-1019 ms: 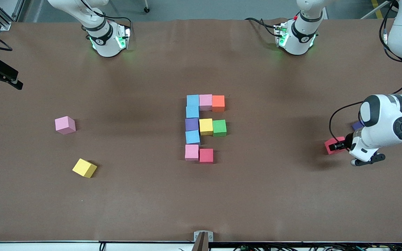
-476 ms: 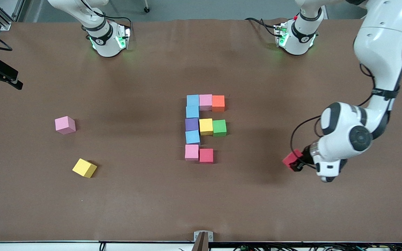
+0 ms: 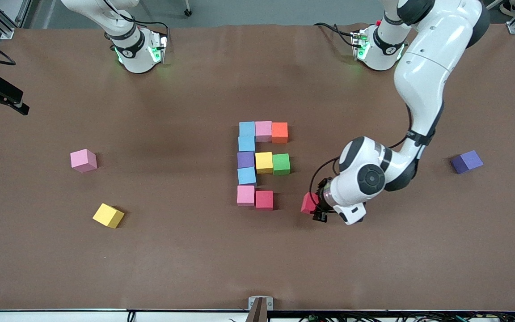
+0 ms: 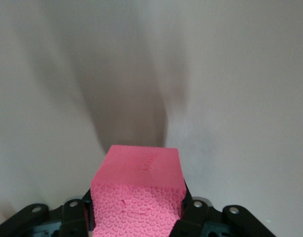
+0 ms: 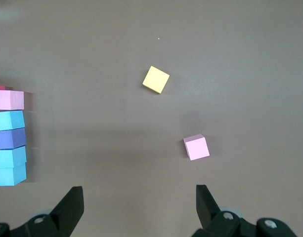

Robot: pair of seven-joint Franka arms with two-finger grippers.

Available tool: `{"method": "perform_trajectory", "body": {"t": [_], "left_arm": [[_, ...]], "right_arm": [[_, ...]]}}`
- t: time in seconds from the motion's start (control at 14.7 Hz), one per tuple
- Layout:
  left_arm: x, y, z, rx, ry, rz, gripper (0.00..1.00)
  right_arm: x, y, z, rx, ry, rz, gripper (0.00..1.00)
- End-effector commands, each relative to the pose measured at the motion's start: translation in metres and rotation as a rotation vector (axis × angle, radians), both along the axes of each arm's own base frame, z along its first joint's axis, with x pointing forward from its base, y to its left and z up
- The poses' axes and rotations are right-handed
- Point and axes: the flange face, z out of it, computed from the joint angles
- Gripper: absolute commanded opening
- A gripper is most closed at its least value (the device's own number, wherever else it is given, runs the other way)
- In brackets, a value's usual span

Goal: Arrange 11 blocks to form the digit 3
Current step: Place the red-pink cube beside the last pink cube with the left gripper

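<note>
Counting from the front view, ten blocks form the unfinished digit 3 (image 3: 262, 163): three light blue, two pink, one orange, purple, yellow, green and red. Loose on the table (image 3: 195, 259) lie a pink cube (image 3: 83, 160), a yellow cube (image 3: 108, 215) and a purple cube (image 3: 466, 161). The left gripper (image 3: 316, 208) clamps a red block (image 3: 308, 202) over the table beside the figure's nearest bar.

Its wrist view shows narrow fingers (image 4: 191, 210) pinching that block (image 4: 139, 192).

From the right wrist, the right gripper (image 5: 139, 210) waits, spread wide and empty, above the loose cubes.
</note>
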Motion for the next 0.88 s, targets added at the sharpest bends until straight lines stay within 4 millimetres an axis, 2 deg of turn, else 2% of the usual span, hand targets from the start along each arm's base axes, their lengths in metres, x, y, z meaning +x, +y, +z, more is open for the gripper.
{"method": "perform_trajectory", "body": {"t": [0.0, 0.2, 0.41, 0.82], "left_arm": [[0.001, -0.032, -0.010, -0.022, -0.038, 0.129, 0.18], [-0.005, -0.067, -0.029, 0.035, -0.064, 0.152, 0.18], [-0.008, -0.073, -0.034, 0.023, -0.035, 0.166, 0.18], [-0.027, -0.092, -0.038, 0.055, 0.032, 0.161, 0.18]], "right_arm": [[-0.004, 0.000, 0.003, -0.013, 0.000, -0.001, 1.00], [-0.003, 0.001, 0.003, -0.011, -0.001, -0.001, 1.00], [-0.003, 0.001, 0.003, -0.011, -0.001, -0.001, 1.00], [-0.003, 0.001, 0.002, -0.011, 0.002, 0.001, 1.00]]}}
